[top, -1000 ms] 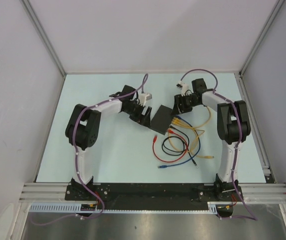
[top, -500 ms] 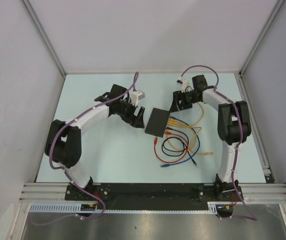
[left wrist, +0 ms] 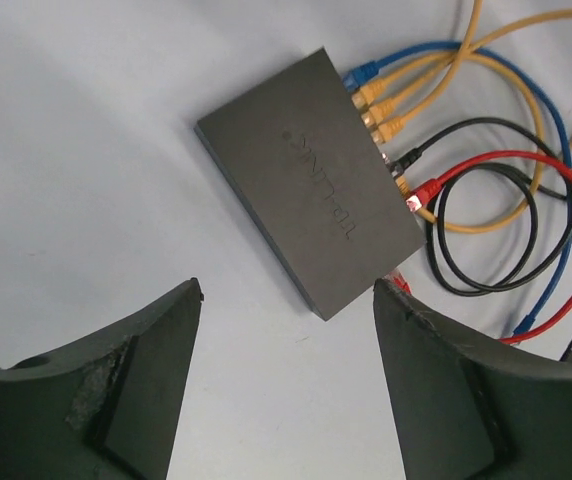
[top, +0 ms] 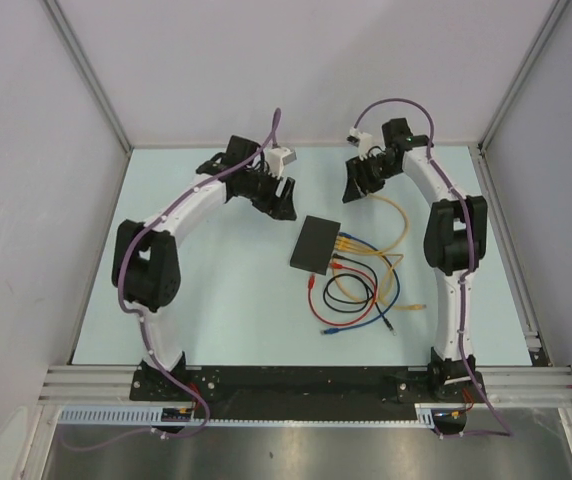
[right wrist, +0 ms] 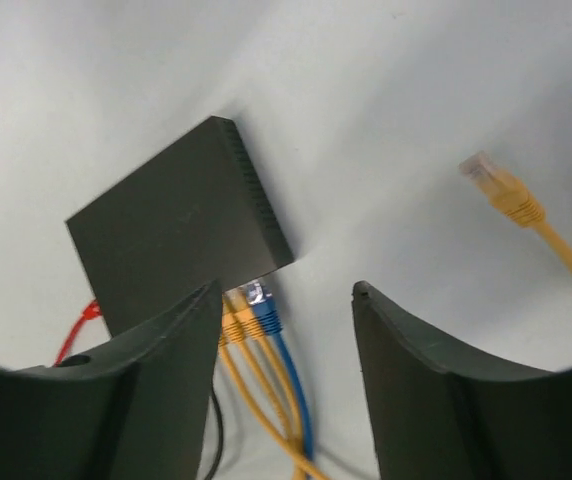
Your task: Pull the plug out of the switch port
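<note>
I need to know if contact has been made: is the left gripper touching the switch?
Apart. The top external view shows bare table between the left gripper and the switch.

Site: I'm running a robotics lab test cell | Walls: white panels (top: 306,70) and aluminium framing (top: 86,72) enclose the desk (top: 216,300) | Rig: left arm (top: 151,270) and right arm (top: 453,240) bolted at desk's near edge | Load: switch (top: 315,244) with patch cables (top: 361,290) mid-desk.
</note>
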`<state>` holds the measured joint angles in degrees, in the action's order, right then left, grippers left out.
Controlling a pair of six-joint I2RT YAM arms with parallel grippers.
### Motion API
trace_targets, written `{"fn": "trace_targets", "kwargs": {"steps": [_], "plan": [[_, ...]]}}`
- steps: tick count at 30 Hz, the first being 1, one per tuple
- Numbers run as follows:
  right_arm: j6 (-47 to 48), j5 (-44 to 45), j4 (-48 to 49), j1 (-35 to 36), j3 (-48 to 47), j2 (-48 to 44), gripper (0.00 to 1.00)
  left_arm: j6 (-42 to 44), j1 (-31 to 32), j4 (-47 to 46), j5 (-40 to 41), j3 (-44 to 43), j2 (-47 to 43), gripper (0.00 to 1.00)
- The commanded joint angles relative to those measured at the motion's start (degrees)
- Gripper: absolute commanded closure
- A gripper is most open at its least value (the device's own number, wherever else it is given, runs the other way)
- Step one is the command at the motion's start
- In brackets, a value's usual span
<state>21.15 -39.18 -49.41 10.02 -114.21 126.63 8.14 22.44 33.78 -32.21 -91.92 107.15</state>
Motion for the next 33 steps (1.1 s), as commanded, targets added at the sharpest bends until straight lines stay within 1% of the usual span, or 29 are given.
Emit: {"fn": "trace_targets", "kwargs": {"steps": [1,3,6,9,12,15,18,21,25,29,30,33], "plan": [[6.0,-4.0,-9.0,-2.9,-7.3,7.7,0.45,4.3,-0.4,2.3,-6.2,-1.9,5.9,0.32],[6.4,-2.3,-9.0,-3.7,-8.6,9.9,0.47,5.2,-0.3,2.3,-7.4,-4.4,8.0,0.37],[9.1,-6.2,-10.6,-4.5,-9.0,11.6,0.51,5.7,-0.2,4.6,-8.3,-9.3,12.8,0.39],[12.3,-9.5,-12.7,-4.5,-8.7,13.4,0.52,5.8,-0.2,4.7,-10.8,-9.9,15.7,0.38],[10.9,-12.2,-13.1,-4.2,-8.6,14.1,0.51,3.6,-0.3,4.3,-14.7,-9.7,18.3,0.36],[13.4,-14.2,-14.7,-3.3,-6.8,13.8,0.50,1.8,-0.3,3.2,-16.0,-8.8,19.6,0.39],[13.9,-13.7,-16.0,-2.4,-7.2,15.1,0.49,0.3,-0.4,2.8,-13.7,-8.9,21.2,0.42],[12.9,-13.8,-15.3,-1.7,-7.0,16.1,0.49,-0.6,-0.4,2.9,-11.5,-9.4,22.7,0.41],[14.1,-14.0,-15.6,-0.7,-7.2,17.2,0.48,0.4,-0.2,3.8,-9.3,-11.5,24.2,0.42],[16.4,-14.8,-17.9,-0.4,-8.4,19.3,0.44,1.1,0.4,3.5,-3.2,-12.0,24.7,0.41],[16.6,-14.8,-18.1,-0.3,-8.8,19.5,0.45,1.4,0.6,3.2,-1.0,-11.7,24.8,0.40],[17.9,-14.7,-19.6,-0.3,-9.7,20.8,0.47,2.8,1.6,3.1,2.1,-11.1,24.8,0.40]]}}
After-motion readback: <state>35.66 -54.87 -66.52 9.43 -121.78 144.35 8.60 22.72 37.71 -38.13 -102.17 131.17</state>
